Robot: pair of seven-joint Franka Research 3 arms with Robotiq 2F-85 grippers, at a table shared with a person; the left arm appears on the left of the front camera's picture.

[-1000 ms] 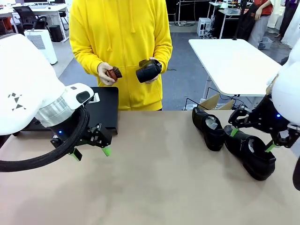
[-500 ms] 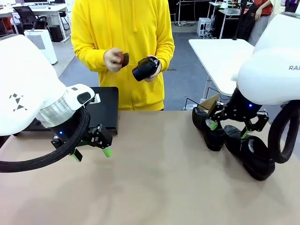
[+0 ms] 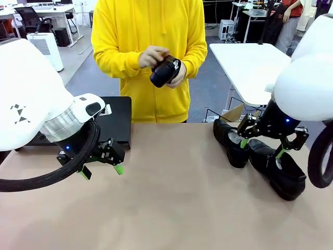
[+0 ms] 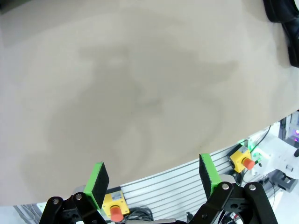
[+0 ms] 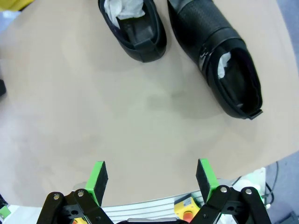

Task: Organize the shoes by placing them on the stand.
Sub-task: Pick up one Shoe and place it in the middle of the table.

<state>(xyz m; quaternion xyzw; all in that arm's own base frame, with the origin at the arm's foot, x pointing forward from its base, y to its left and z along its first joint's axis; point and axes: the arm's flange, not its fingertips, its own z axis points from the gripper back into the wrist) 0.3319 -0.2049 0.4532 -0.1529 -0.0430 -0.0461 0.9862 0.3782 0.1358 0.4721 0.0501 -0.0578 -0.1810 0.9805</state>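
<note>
- Left gripper (image 3: 101,170): fingers wide apart, empty, above bare table (image 3: 182,208).
- Right gripper (image 3: 262,148): fingers wide apart, empty, above two shoes (image 3: 283,179), touching neither.

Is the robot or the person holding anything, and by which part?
The left gripper and right gripper are open and empty. One of the person's hands holds a shoe, the other a brush against it.

Stand (image 3: 118,117) sits left; two shoes (image 3: 231,152) right.
</note>
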